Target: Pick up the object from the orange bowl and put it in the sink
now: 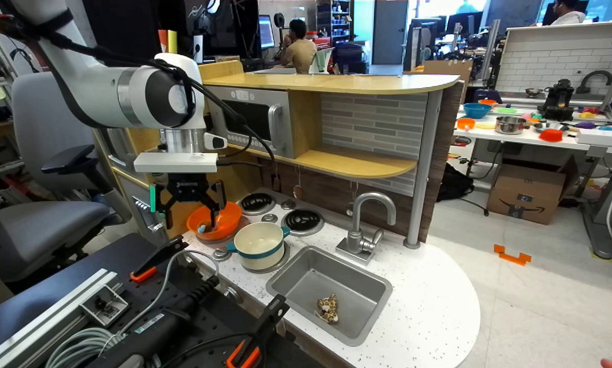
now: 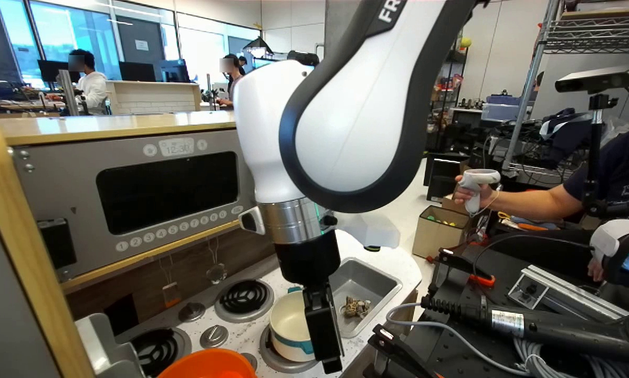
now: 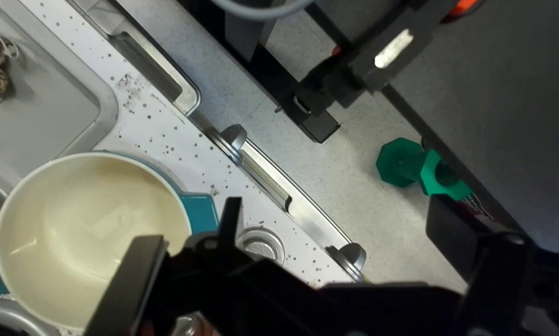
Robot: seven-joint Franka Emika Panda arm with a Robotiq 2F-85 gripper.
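The orange bowl (image 1: 229, 217) stands on the stove part of the counter, and its rim shows at the bottom of an exterior view (image 2: 209, 365). A small bluish, pale object (image 1: 202, 228) lies in it, partly hidden by a finger. My gripper (image 1: 191, 219) is open and empty; one finger overlaps the bowl in that view, the other is beside it. In the wrist view the jaws (image 3: 334, 210) are wide apart over the counter's front edge; the bowl does not show there. The grey sink (image 1: 354, 286) also shows in the wrist view (image 3: 46, 102). A leopard-patterned object (image 1: 328, 308) lies in the sink.
The cream pot (image 1: 257, 245) with teal handles stands between the bowl and the sink. The curved faucet (image 1: 357, 220) rises behind the sink. The microwave (image 1: 255, 117) and a wooden shelf stand behind the stove. A black table with clamps and cables (image 1: 183, 317) borders the counter's front.
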